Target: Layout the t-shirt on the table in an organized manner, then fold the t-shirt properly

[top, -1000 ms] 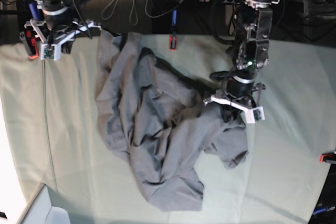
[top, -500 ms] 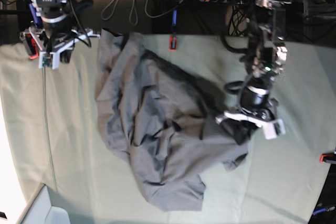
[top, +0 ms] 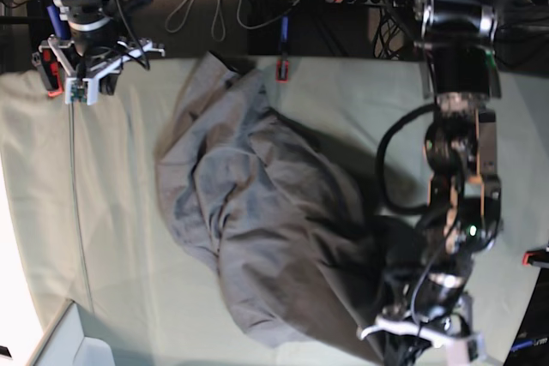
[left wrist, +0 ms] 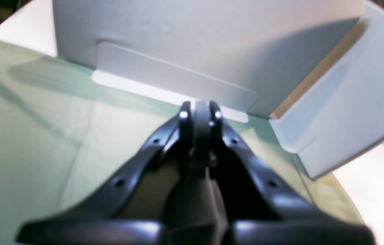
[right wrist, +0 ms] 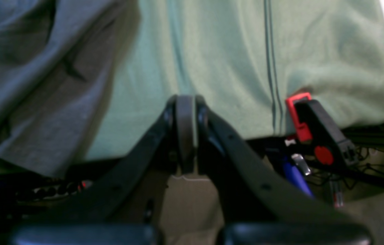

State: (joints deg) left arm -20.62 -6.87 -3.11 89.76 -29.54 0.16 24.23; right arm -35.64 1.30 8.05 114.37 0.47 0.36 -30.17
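Pale green cloth covers the bench [top: 111,212]. On my screen's left, the right gripper [top: 80,83] hangs at the far edge beside a red clamp [right wrist: 299,115], jaws clenched and empty. Centre, the t-shirt [top: 249,212] lies bunched. Right, the left gripper [left wrist: 197,114] has jaws clenched on dark fabric near the front edge.

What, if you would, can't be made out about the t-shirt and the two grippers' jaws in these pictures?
- Base view: the left gripper is covered from above by its own arm, so its hold on the t-shirt is hidden.
- Left wrist view: jaws blurred; shirt only partly visible.
- Right wrist view: the shirt is cut off by the left edge.
- Collar and label: buried in folds.
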